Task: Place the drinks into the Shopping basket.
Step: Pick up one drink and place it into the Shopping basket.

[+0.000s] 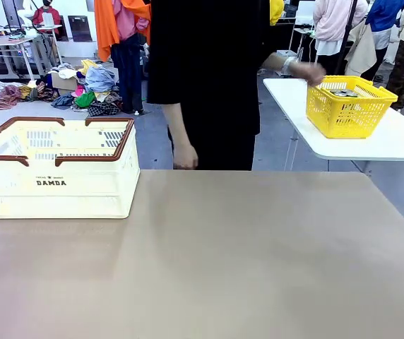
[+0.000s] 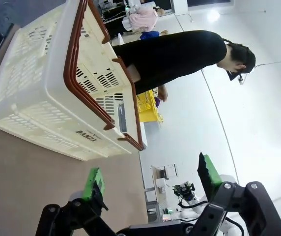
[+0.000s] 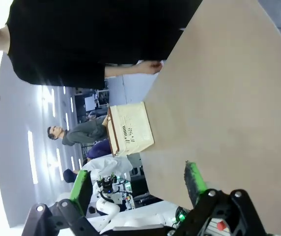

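Shopping basket (image 1: 57,169): cream with a brown rim, standing upright at about 10 o'clock on the tan table (image 1: 223,268), DAMDA side facing us.
Drinks (image 1: 343,92): we can just make out a few silver can tops inside the yellow basket (image 1: 349,116). That one sits on a white side table (image 1: 400,145) off at 2 o'clock, well apart from the Shopping basket. They're too small for us to call colours.
Left gripper (image 2: 150,176): fingers spread wide with nothing between the green pads. It hovers over the tabletop, and the Shopping basket (image 2: 47,98) is up at 11 o'clock in its wrist view.
Right gripper (image 3: 138,181): same deal, jaws wide apart and gripping nothing. The Shopping basket (image 3: 130,129) is farther off at roughly 12 o'clock.
Reaching hand (image 1: 308,72): the person's hand is at the yellow basket's rim, fingers curled. We can't tell if it holds a can.
Hanging hand (image 1: 185,157): loosely curled, just past the table's far edge at 12 o'clock.
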Controlling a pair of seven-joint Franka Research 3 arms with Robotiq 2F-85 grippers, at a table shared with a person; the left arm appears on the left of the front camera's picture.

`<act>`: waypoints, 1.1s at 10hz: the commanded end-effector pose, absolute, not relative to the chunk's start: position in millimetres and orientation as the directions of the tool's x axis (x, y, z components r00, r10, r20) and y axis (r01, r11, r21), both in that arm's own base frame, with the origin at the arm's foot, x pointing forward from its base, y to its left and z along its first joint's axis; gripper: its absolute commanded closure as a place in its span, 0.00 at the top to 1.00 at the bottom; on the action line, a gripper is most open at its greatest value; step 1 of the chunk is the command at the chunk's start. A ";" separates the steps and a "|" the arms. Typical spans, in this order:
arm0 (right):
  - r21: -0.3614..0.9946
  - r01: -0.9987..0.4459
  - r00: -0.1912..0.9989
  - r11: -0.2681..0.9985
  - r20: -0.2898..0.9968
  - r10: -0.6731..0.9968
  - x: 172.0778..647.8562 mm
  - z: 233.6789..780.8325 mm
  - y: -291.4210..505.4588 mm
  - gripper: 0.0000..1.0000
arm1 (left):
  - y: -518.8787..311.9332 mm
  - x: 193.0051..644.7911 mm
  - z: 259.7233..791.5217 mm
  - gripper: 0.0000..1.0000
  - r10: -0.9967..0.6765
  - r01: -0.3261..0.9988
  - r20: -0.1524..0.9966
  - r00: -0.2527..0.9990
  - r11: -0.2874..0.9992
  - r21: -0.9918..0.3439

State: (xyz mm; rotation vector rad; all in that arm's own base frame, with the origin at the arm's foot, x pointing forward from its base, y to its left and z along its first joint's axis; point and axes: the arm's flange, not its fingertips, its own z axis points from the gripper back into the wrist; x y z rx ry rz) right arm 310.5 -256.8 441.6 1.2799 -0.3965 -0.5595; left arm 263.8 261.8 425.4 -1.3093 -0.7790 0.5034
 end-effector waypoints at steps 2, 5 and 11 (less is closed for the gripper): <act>0.977 0.155 0.813 0.147 -0.041 -0.581 299.0 447.7 -264.9 1.00 | 266.8 253.6 430.1 1.00 0.719 0.108 0.214 0.662 0.191 -0.976; 0.977 0.155 0.813 0.147 -0.041 -0.581 299.0 447.7 -264.9 1.00 | 266.8 253.6 430.1 1.00 0.719 0.108 0.214 0.662 0.191 -0.976; 0.977 0.155 0.813 0.147 -0.041 -0.581 299.0 447.7 -264.9 1.00 | 266.8 253.6 430.1 1.00 0.719 0.108 0.214 0.662 0.191 -0.976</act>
